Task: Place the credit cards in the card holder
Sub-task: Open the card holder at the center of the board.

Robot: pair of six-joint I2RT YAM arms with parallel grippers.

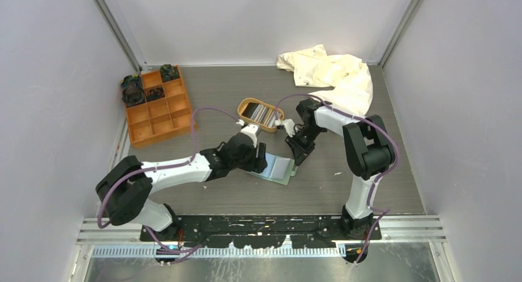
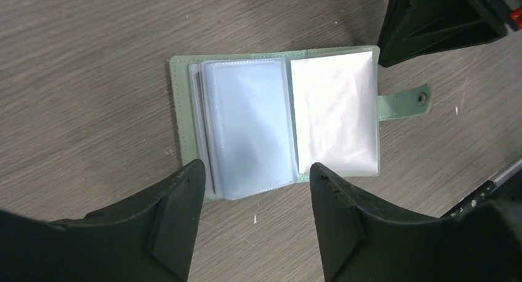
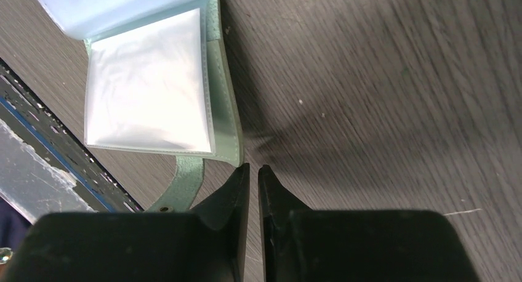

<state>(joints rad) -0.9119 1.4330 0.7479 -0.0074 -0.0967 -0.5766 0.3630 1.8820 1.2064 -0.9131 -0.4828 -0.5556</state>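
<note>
Card holder (image 1: 278, 169) is noted lying open and flat on the table (image 1: 381, 183), just below centre of the top view, between the two gripper heads. In the left wrist view the card holder (image 2: 277, 122) is seen with its sage-green cover spread; a stack of clear sleeves, pale blue in tone, is seen on its left half and a white-glaring sleeve on its right half. Whether any sleeve holds a card cannot be told. The tab (image 2: 403, 101) with its round snap is seen projecting from the right edge, flat on the wood. Left gripper (image 2: 255, 168) is recorded with jaws wide apart and nothing between them; its fingers (image 2: 178, 220) are seen at the bottom of the frame, on either side of the holder's lower edge. Right gripper (image 3: 253, 169) is recorded with jaws drawn nearly together, only a thin slit showing and nothing seen in it; the tips are placed just beside the holder's upper right corner, near the tab (image 3: 184, 183). Credit cards (image 1: 263, 114) are seen bunched in an oval tan tray (image 1: 240, 111) above centre of the top view, apart from the holder. An orange compartment box (image 1: 157, 104) is noted at upper left and a crumpled cream cloth (image 1: 335, 72) at upper right.
</note>
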